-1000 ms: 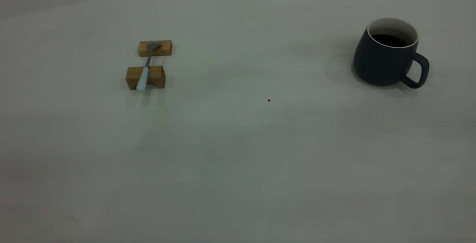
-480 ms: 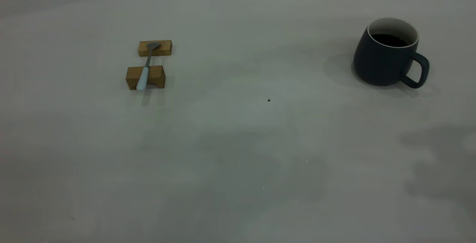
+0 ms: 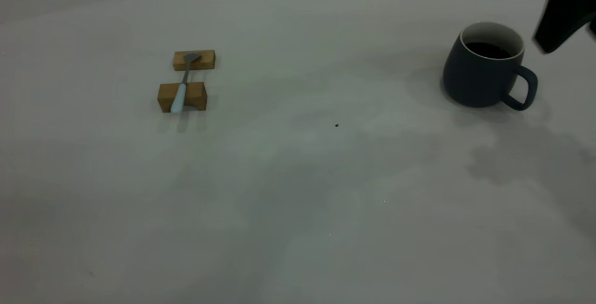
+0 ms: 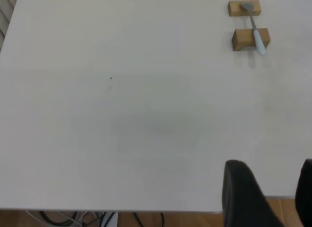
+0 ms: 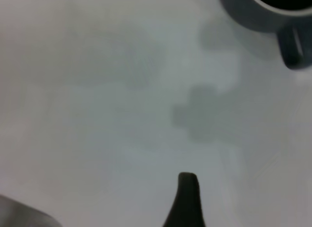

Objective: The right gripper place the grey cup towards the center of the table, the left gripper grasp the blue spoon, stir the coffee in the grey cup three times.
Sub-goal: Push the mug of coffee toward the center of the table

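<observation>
The grey cup (image 3: pixel 482 73) stands at the far right of the table (image 3: pixel 298 192), handle toward the right, with dark coffee (image 3: pixel 486 50) inside. My right gripper (image 3: pixel 569 38) hangs open just above and to the right of the cup, touching nothing. In the right wrist view only one of its fingers (image 5: pixel 187 200) shows, with the cup (image 5: pixel 258 14) ahead of it. The blue spoon (image 3: pixel 179 95) lies across two wooden blocks at the left. My left gripper (image 4: pixel 273 197) is open near the table's edge, far from the spoon (image 4: pixel 257 37), and is outside the exterior view.
The spoon rests on a far block (image 3: pixel 194 60) and a near block (image 3: pixel 182 97). A tiny dark speck (image 3: pixel 336 125) marks the table's middle. The right arm's shadow (image 3: pixel 521 159) lies in front of the cup. Cables show below the table edge (image 4: pixel 97 218).
The right gripper has come into the exterior view at the top right, beside the cup, and its shadow has spread over the right of the table. Cup and spoon have not moved.
</observation>
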### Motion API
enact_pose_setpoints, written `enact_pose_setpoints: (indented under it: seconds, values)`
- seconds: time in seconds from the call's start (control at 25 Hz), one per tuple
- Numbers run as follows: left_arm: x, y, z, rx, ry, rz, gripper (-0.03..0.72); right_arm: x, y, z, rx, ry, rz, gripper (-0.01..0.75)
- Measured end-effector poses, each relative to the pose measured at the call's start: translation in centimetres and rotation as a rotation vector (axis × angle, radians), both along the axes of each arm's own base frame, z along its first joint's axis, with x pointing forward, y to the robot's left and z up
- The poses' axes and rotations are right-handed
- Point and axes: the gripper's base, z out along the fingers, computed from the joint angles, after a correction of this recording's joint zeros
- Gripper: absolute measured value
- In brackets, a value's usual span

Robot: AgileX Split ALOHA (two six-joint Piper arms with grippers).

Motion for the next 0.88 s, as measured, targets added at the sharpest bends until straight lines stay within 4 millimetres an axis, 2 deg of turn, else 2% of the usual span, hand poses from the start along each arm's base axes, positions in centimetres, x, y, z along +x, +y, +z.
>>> enact_pose_setpoints:
  seconds: [0.2,0.36,0.64,0.88]
  values:
    - [0.0,0.0,0.0,0.000,0.000,0.000,0.344,2.1,0.1,-3.9,-0.028,0.050,0.102,0.729]
    - [0.0,0.0,0.0,0.000,0.000,0.000,0.344,3.5,-0.1,-5.8,-0.081,0.041,0.186,0.729]
    - [0.0,0.0,0.0,0.000,0.000,0.000,0.344,5.2,-0.9,-7.8,-0.203,0.008,0.316,0.727]
    - [0.0,0.0,0.0,0.000,0.000,0.000,0.344,7.0,-0.9,-9.0,-0.225,-0.009,0.337,0.727]
